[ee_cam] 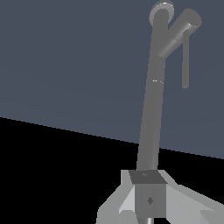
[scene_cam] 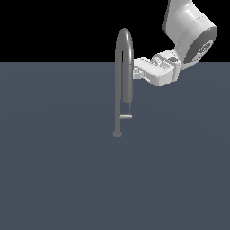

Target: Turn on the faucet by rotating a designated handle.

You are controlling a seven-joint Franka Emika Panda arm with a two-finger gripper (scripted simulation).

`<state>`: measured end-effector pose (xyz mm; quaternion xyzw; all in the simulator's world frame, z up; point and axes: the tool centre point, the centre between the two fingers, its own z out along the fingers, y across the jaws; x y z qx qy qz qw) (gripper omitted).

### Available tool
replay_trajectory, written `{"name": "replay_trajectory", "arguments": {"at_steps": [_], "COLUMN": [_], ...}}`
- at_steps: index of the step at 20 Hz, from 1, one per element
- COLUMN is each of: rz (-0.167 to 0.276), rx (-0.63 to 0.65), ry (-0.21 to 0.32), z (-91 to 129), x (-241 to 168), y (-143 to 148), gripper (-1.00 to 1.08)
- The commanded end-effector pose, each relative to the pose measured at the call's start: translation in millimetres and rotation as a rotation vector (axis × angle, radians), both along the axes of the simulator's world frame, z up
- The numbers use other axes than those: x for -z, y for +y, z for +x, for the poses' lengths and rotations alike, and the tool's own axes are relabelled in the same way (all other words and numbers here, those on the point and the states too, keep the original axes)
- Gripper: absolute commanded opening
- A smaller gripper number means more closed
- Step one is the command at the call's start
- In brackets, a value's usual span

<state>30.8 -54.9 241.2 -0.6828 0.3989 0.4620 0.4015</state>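
- one faucet (scene_cam: 118, 85) stands on the flat dark grey-blue floor (scene_cam: 54, 170), a tall thin grey pipe rising from a small round base and bending over in a narrow inverted-u arch.
- in the exterior view the arch top shows against the black background, and the thicker spout end comes down on the exterior view's right of the pipe.
- the handle (scene_cam: 126, 117) is a short thin horizontal bar, lighter on top, low on the pipe just above the base and sticking out toward the exterior view's right, beneath the spout end.
- to the exterior view's right of the faucet, the gripper (scene_cam: 136, 71) sits level with the upper part of the arch, right at the spout side of the pipe; whether it touches the pipe cannot be told.
- the handle lies well below the gripper, apart from it.
- whether the claw's fingers are apart or together cannot be told in either view.
- the white arm (scene_cam: 191, 31) reaches in from the upper right of the exterior view.
- in the wrist view the faucet (ee_cam: 151, 118) runs long through the frame, with the gripper (ee_cam: 148, 199) body at its near end.
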Motion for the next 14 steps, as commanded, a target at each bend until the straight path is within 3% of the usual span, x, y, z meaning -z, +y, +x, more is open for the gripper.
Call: {"name": "replay_trajectory", "arguments": {"at_steps": [1,8,14], "rz": [0.048,0.152,0.201], "rx": [0.05,0.163,0.216], "ry": [0.055,0.178,0.237], "z": [4.3,8.4,8.1], "x": [20.7,68.4,91.3], "y": [-1.5,-0.7,2.1], "gripper": [-1.0,-1.0,-1.0]}}
